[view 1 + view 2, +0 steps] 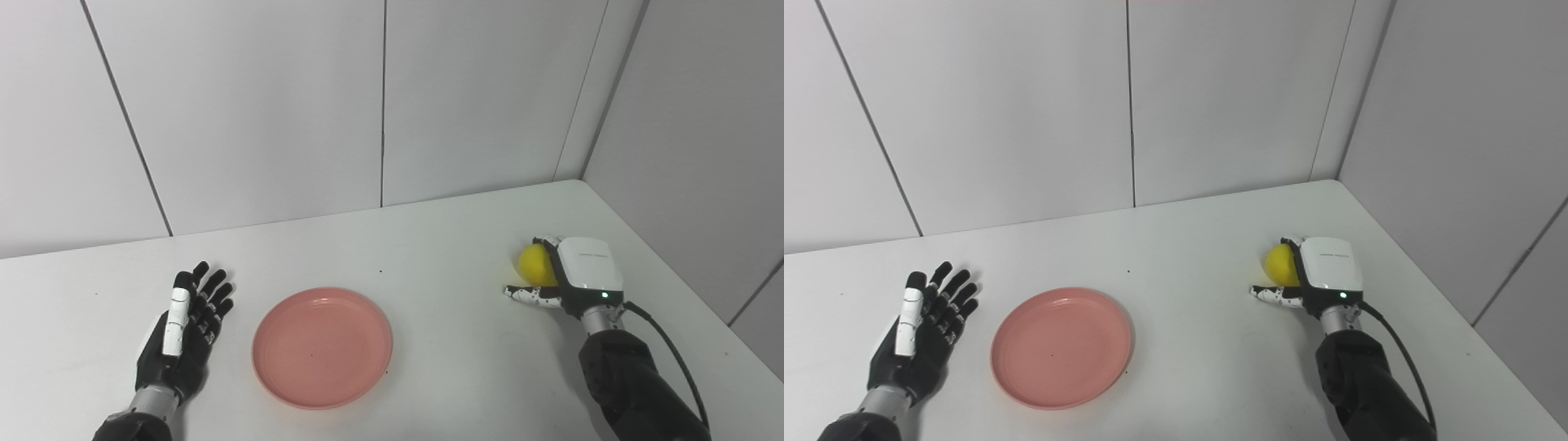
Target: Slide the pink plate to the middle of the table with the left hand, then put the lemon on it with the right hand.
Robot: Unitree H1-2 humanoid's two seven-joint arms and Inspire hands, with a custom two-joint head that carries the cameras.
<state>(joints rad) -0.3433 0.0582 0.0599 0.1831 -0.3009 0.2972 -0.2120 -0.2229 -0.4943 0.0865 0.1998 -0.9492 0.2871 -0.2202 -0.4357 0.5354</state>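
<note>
Nearest the robot, the pink plate (322, 346) lies flat on the white table (429, 233), a little left of the table's middle and empty. It looks already slid into place, or close to it, so the first half of the task seems done.

Just left of the plate rests the left hand (184, 331), palm toward the plate, fingers straight and spread, holding nothing. A clear strip of table separates it from the plate's rim — it appears parked out of the way so the plate stays free for the other arm.

Farther back and well to the right, the right hand (572, 275) sits beside the lemon (535, 264), near the table's right edge. The lemon shows yellow at the hand's left side, the white back of the hand covering its right part. The fingers curve around the far side of the fruit while the thumb (530, 295) reaches out along the near side of it — a cupping pose that suits a round, rolling thing. Whether the hand is truly clamped on the lemon I cannot tell; the contact is hidden behind the palm.

The lemon is well apart from the plate, so the carry has yet to be made.

Behind it all stand plain white wall panels (257, 104).
</note>
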